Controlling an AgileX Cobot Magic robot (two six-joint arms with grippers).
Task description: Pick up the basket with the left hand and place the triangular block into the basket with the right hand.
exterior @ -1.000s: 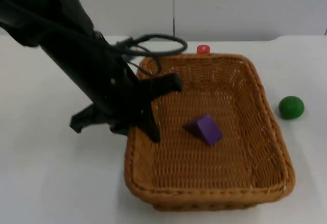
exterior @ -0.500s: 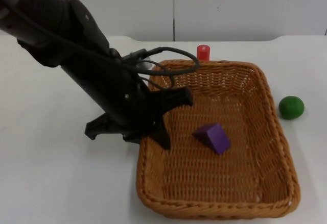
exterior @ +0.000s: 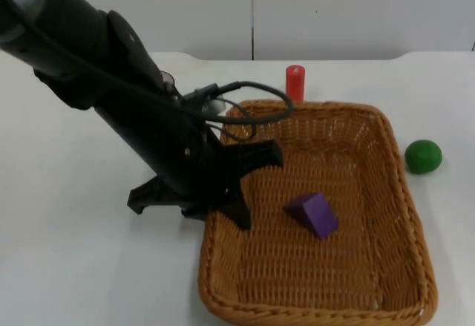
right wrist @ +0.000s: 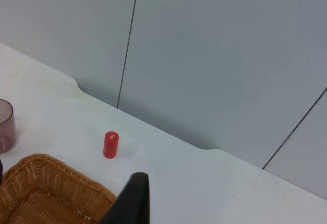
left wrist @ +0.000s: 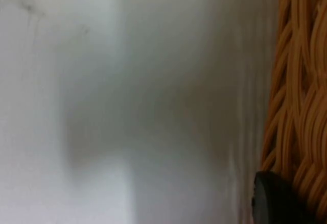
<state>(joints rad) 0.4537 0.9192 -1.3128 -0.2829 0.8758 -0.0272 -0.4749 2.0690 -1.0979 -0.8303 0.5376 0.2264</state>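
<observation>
Apparently our left gripper (exterior: 223,211) clamps the woven wicker basket's (exterior: 401,192) rim; tilting could slide the purple triangular block (exterior: 313,213) out. Right gripper's (right wrist: 134,203) opening: we cannot tell.

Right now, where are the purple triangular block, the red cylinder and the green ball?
purple triangular block (exterior: 315,214): top view, sloped upper face.
red cylinder (exterior: 295,83): top view, upright side.
green ball (exterior: 423,156): top view, centre.

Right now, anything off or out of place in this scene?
Nothing looks damaged or spilled. The purple block lies tilted inside the basket, whose left rim the left gripper holds. A red cylinder stands upright behind it; a green ball sits beside it.
</observation>
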